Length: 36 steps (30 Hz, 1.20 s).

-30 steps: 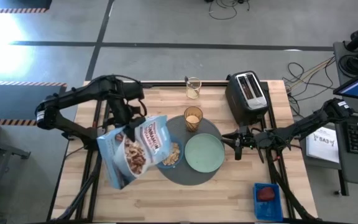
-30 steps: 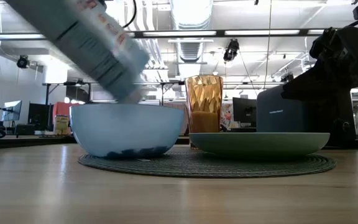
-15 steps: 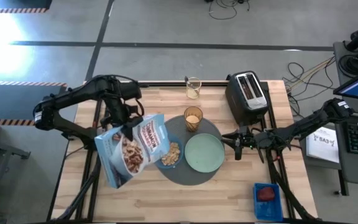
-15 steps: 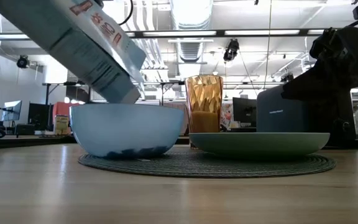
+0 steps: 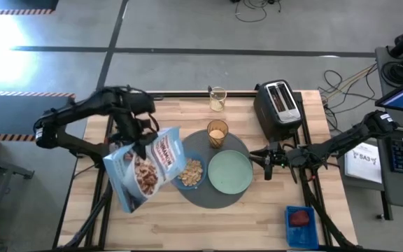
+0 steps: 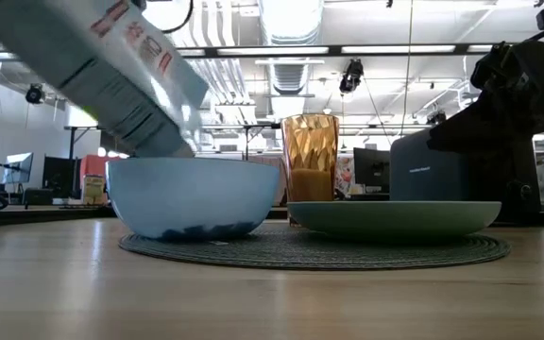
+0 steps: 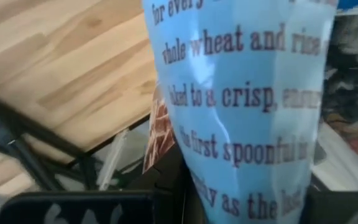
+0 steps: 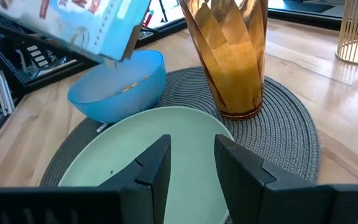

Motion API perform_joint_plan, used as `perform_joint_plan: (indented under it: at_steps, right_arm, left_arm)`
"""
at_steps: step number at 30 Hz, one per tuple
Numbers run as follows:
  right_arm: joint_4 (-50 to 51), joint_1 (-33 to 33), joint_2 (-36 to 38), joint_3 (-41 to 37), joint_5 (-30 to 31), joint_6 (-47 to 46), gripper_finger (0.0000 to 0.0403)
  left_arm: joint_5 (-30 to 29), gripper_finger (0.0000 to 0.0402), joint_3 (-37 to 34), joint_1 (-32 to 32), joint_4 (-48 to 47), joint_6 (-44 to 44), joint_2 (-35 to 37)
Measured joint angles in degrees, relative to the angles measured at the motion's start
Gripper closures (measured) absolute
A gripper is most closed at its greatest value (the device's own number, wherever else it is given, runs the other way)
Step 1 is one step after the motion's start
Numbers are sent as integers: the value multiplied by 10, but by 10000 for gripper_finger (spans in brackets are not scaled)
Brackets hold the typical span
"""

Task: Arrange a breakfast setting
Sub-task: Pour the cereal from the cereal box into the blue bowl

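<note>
High view: left gripper [image 5: 140,137] is clamped on the tilted blue cereal box [image 5: 144,168], whose open end hangs over the small blue bowl [image 5: 190,172] holding cereal. That bowl sits on the round dark-grey mat [image 5: 215,197] beside the pale green plate [image 5: 230,171], with the glass of orange drink [image 5: 217,133] at the mat's far edge. Right gripper [image 5: 266,162] waits just beside the plate, fingers [image 8: 155,167] apart. Behind it stands the black toaster [image 5: 278,103].
</note>
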<state>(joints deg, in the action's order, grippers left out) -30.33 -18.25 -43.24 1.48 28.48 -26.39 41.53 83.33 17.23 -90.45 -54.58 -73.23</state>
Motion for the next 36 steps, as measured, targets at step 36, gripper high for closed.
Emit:
perform_joint_plan:
  at_steps: [36]
  right_arm:
    - [0,0,0,0,0,0,289]
  left_arm:
    - [-395,349,-50,-122,4,122,137]
